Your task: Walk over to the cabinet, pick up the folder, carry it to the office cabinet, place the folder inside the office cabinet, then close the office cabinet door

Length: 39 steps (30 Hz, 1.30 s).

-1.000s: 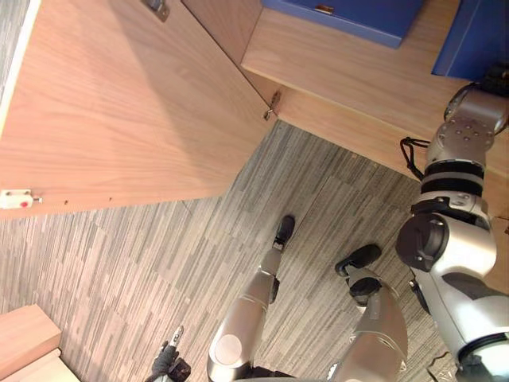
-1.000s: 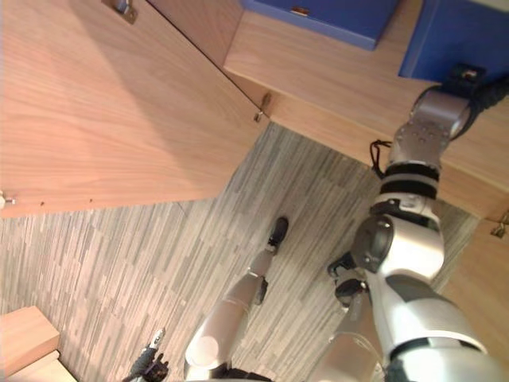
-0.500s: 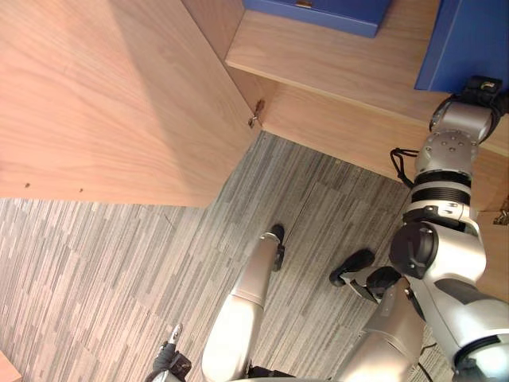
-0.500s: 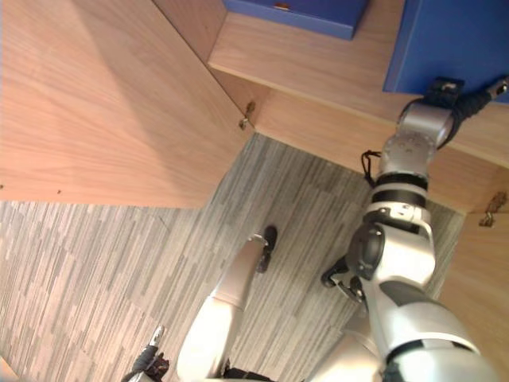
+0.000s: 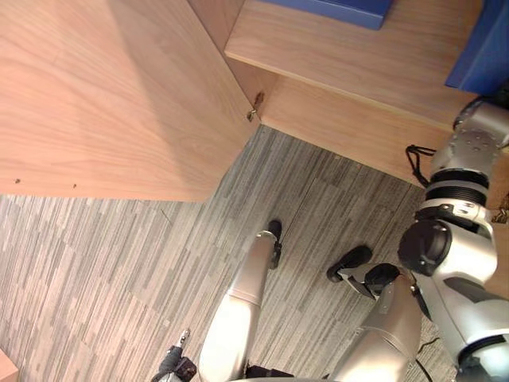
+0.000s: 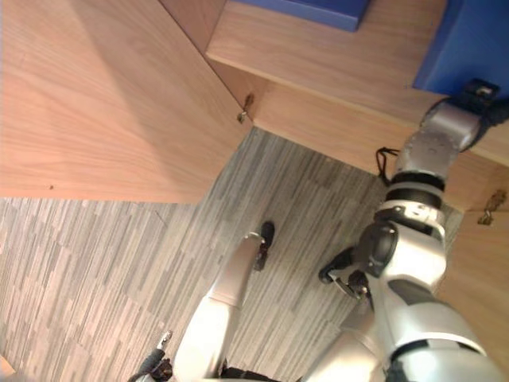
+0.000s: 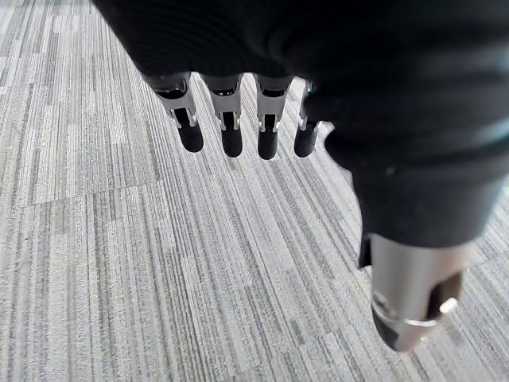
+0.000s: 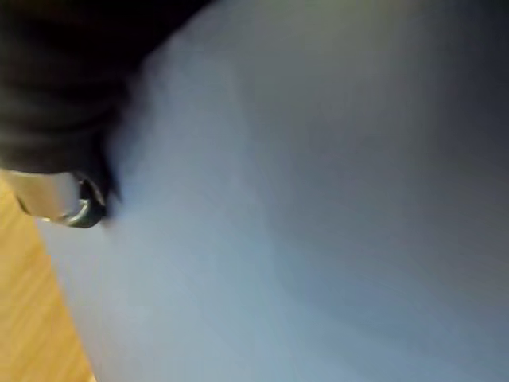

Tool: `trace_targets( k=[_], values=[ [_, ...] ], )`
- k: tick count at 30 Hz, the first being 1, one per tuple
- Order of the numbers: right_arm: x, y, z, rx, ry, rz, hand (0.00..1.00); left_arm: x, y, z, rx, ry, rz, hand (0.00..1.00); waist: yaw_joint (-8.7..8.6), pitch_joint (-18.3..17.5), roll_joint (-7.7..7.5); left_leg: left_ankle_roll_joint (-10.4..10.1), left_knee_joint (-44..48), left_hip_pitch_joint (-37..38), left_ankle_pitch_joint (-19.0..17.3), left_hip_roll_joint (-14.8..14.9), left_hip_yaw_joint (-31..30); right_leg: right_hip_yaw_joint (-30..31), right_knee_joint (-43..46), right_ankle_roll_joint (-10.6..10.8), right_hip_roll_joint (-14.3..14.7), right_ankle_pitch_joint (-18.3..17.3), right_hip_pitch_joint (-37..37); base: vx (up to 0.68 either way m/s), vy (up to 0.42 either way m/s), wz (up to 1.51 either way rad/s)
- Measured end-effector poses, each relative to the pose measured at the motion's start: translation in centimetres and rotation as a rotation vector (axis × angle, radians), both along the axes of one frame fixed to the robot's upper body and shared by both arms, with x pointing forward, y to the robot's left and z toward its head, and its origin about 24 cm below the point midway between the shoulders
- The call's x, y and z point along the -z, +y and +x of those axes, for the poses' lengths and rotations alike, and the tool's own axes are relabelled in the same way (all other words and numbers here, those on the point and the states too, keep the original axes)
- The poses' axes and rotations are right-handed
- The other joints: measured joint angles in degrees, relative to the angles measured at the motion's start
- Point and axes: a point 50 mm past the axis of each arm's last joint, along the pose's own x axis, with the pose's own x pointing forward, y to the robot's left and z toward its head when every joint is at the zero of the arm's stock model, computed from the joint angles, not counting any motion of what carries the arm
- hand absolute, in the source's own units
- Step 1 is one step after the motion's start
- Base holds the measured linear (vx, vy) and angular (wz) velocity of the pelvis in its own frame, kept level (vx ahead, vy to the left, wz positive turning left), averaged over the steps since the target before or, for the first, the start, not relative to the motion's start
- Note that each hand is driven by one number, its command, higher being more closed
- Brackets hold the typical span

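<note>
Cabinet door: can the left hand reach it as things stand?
Probably not yet. The left hand hangs low over the carpet, fingers relaxed and empty, apart from the open cabinet door. Nothing stands between them, so lifting the arm should do.

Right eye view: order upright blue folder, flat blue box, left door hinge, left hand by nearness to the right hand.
1. Upright blue folder, at the right hand.
2. Flat blue box, top centre.
3. Left door hinge, centre-left.
4. Left hand, bottom left.
</note>
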Motion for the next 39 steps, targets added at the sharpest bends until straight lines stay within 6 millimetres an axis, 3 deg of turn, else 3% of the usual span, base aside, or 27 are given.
trace_targets(
  k=[6,12,15,19,20,26,31,36,39],
  values=[
    [-0.9,-2.1,-1.4,0.044,0.053,0.0,1.0,-0.1,-0.2,0.4,0.047,-0.018,0.009,0.0,-0.45,0.2,-0.34,0.4,-0.7,-0.4,0.5,-0.4,-0.7,-0.8,-0.7,-1.0,-0.2,0.6,0.3,0.1,0.01,0.07],
    [-3.4,-3.3,-3.0,0.215,0.365,-0.435,1.0,-0.2,0.3,0.0,0.051,-0.022,0.032,0.0,-1.64,1.0,-1.52,0.3,-2.3,-0.1,1.0,-0.2,-0.8,-1.2,-1.9,-1.3,0.2,0.8,0.3,0.11,-0.012,0.0],
    [-4.3,-2.8,-2.8,0.222,0.414,-0.557,1.0,-0.2,0.3,-0.1,0.048,-0.024,0.037,0.0,-2.0,1.2,-1.91,0.3,-2.6,0.0,1.0,0.5,-0.6,-1.2,-2.5,-1.5,0.9,1.2,0.3,0.12,-0.008,-0.1],
    [-3.9,-1.9,-1.8,0.188,0.469,-0.647,1.0,-0.2,0.5,0.0,0.047,-0.031,0.046,0.0,-2.14,1.5,-2.31,0.2,-3.6,0.6,1.3,1.7,-0.1,-1.2,-4.3,-1.1,2.4,1.8,0.6,0.08,0.0,-0.18],
    [-3.8,-1.6,-1.5,0.178,0.476,-0.673,0.0,-0.3,0.5,0.0,0.047,-0.031,0.047,0.0,-2.48,1.5,-2.35,0.2,-4.2,0.7,1.5,1.8,0.0,-1.2,-4.7,-0.9,2.5,1.9,0.6,0.06,0.003,-0.07],
    [-3.6,0.3,0.1,0.113,0.538,-0.841,0.0,-0.3,0.7,0.0,0.033,-0.038,0.048,0.0,-3.26,1.7,-2.59,0.0,-5.7,0.7,2.6,2.4,-0.1,-2.0,-6.2,-1.3,3.3,2.8,0.7,0.06,0.008,-0.02],
    [-5.1,1.5,0.6,0.079,0.472,-0.857,0.0,-0.3,0.8,-0.1,0.02,-0.037,0.048,0.0,-3.29,2.1,-3.29,-0.2,-7.3,1.4,3.5,2.8,-0.4,-2.4,-7.7,-1.9,4.2,3.5,1.3,0.06,0.009,0.0],
    [-5.0,2.3,1.0,0.058,0.462,-0.893,0.0,-0.3,1.0,-0.1,0.012,-0.037,0.049,0.0,-3.5,2.0,-3.76,-0.2,-8.6,2.2,4.0,2.9,-0.2,-2.6,-8.7,-1.6,4.4,3.9,1.9,0.04,0.021,-0.02],
    [-5.3,2.7,1.4,0.019,0.44,-0.866,0.0,-0.3,1.0,-0.1,0.002,-0.037,0.048,0.0,-3.23,1.9,-4.12,-0.1,-10.0,2.8,4.4,4.0,0.1,-3.6,-11.2,-3.5,5.5,5.5,3.0,0.04,0.034,-0.11]
  ],
)
